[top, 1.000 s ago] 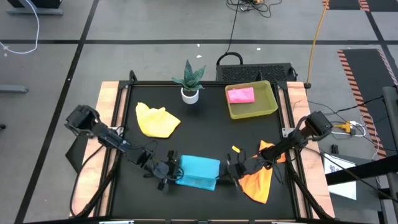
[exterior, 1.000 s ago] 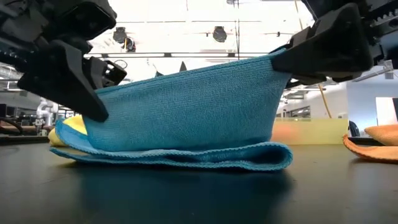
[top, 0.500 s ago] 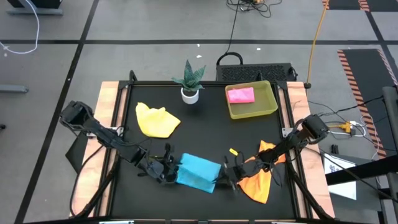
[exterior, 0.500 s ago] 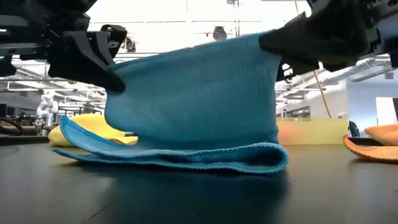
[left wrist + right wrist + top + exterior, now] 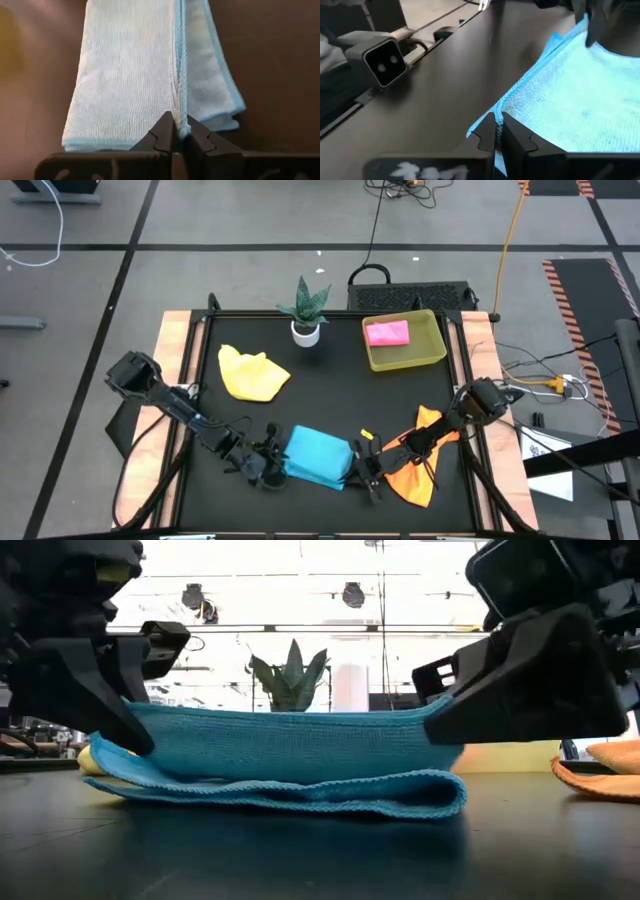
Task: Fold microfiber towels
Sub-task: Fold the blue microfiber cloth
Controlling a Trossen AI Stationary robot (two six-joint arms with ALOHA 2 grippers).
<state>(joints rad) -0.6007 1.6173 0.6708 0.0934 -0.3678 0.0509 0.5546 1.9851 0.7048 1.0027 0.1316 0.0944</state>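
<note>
The light blue towel [image 5: 318,457] lies doubled over near the table's front edge, its lower layer [image 5: 300,792] flat on the black table. My left gripper [image 5: 272,467] is shut on the upper layer's left end, my right gripper [image 5: 361,470] on its right end. The low view shows the left gripper [image 5: 135,735] and the right gripper [image 5: 440,725] just above the table. A yellow towel [image 5: 253,373] lies at the far left, and an orange towel [image 5: 415,465] lies crumpled under the right arm. A pink towel [image 5: 387,333] lies folded in the tray [image 5: 432,352]. My left gripper pinches the upper layer's hemmed edge [image 5: 180,112] at the towel's left end between its two fingers, slanting down from the table's left. That edge is a little above the lower layer. My right gripper pinches the same hemmed edge at its right-end corner [image 5: 506,102], coming nearly level from the table's right. The upper layer runs nearly straight between the two grippers, and the fold [image 5: 445,790] rests on the table.
A small potted plant [image 5: 304,310] stands at the far edge, between the yellow towel and the yellow-green tray. Bare black table lies in the middle. The wooden frame [image 5: 172,380] borders the table on the left and right.
Both grippers have come down toward the table, still shut on the light blue towel. The upper layer, held high and bulging before, now lies low over the lower layer, which has stayed on the table.
</note>
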